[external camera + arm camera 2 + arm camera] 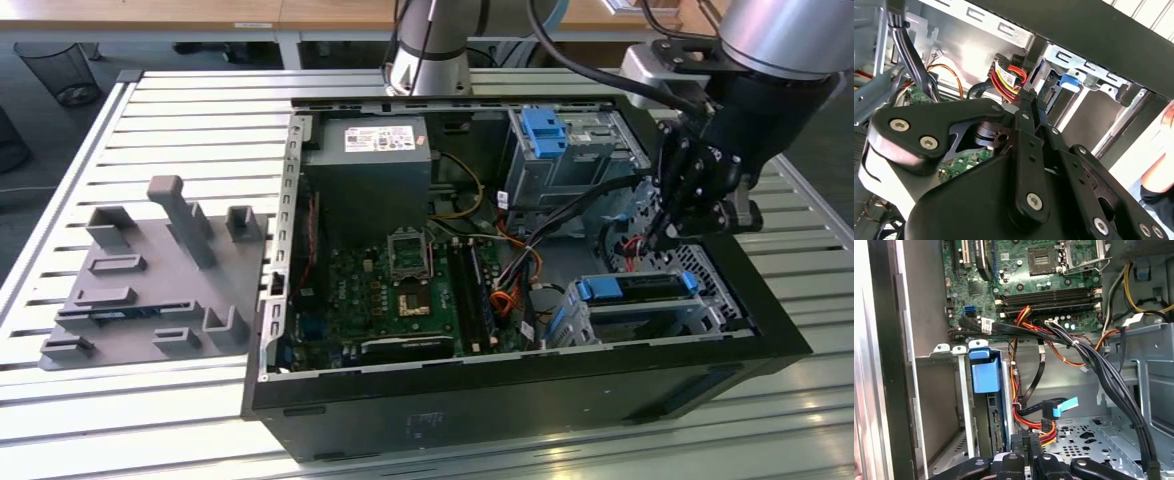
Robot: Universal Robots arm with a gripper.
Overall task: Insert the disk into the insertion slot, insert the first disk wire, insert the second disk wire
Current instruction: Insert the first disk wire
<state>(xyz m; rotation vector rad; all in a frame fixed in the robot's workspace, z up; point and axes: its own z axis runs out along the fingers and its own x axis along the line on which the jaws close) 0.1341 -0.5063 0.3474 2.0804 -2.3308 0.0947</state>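
Gripper (pixel 671 238) hung inside the open PC case (pixel 534 390), approx 3 o'clock in the exterior view, just above the insertion slot (pixel 667 318). Its fingers (pixel 1029 150) were clenched w/ next to no gap, tips pinched on the black plug of the first disk wire (pixel 1009 75), a red/yellow/black bundle. In the first wrist view that wire (pixel 1029 421) looped right up to the gripper (pixel 1026 442).

The disk (pixel 638 288) already sat in the slot, approx 4 o'clock of the case, w/ its blue carrier strip showing btwn the silver cage walls. In the first wrist view the disk (pixel 985 375) showed edge-on, blue tab btwn the cage rails (pixel 968 405).

A black cable w/ light-blue plug (pixel 1064 406) hung near the gripper, its plug end apart from the disk.

Elsewhere in the exterior view:
- Motherboard (pixel 400 290) lay at approx 9 o'clock of the case.
- Power supply (pixel 367 170) sat at approx 11 o'clock.
- A taller cage w/ blue tab (pixel 567 150) stood at approx 1 o'clock.
- Outside the case, at 9 o'clock, a grey fixture plate (pixel 154 270) lay on the slatted table (pixel 134 420).
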